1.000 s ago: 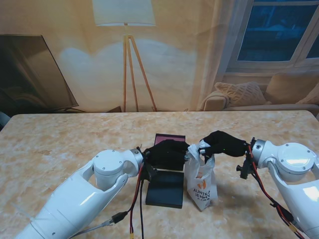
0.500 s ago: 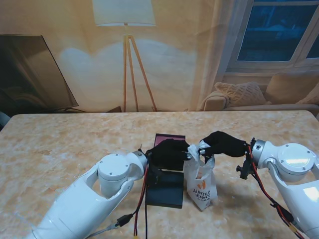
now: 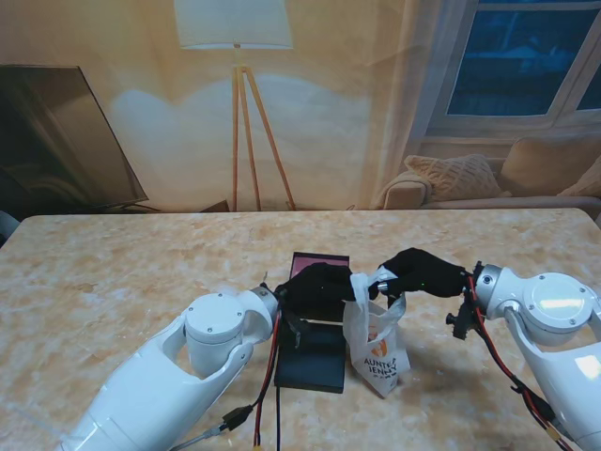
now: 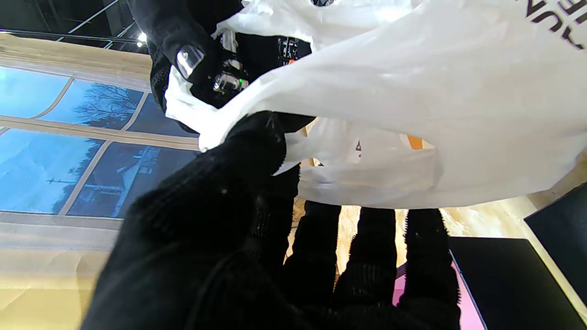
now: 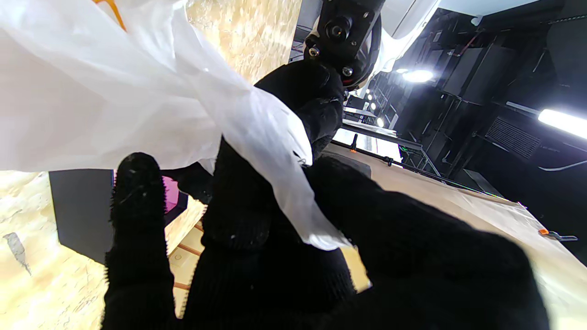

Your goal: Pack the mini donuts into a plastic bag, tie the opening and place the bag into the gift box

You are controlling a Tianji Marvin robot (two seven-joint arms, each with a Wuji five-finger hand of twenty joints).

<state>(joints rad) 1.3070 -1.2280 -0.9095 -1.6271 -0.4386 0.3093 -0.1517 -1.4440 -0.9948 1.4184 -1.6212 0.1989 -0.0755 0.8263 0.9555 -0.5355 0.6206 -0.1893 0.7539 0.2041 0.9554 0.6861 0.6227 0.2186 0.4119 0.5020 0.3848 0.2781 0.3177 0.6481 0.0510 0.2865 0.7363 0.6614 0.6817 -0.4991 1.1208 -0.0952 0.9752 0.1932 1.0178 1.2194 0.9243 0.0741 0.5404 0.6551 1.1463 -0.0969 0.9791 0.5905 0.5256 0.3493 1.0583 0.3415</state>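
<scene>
From the stand view we observe the white plastic bag [image 3: 377, 349] standing upright on the marbled table [image 3: 113, 272], just right of the dark gift box [image 3: 314, 355], its printed face turned toward us. Our left hand [image 3: 317, 289] and right hand [image 3: 422, 272], both in black gloves, meet at the bag's gathered top [image 3: 368, 286], one on each side. This view does not resolve how the fingers sit on the plastic.

The left wrist view supplies that detail: our left hand [image 4: 238, 220] pinches a fold of the bag [image 4: 412, 91] between thumb and the first finger [image 4: 257, 142], while the remaining fingers [image 4: 376, 256] extend straight and lie side by side under the film, gripping nothing. It also shows the opposing hand's fingers [image 4: 192, 55] closed on the same edge of plastic, and a pink lining [image 4: 412, 298] inside the box, which the stand view shows only as a reddish panel [image 3: 319, 262] on the far side.

The right wrist view confirms our right hand [image 5: 284, 238] holds a strip of the bag [image 5: 257, 137] clamped between thumb and middle fingers, with one finger [image 5: 137, 192] standing apart and free. It alone shows the left wrist camera [image 5: 344, 32] facing us.

We cannot tell from any view whether donuts are in the bag. The top is gathered but no knot is visible, and the bag stands outside the box.
</scene>
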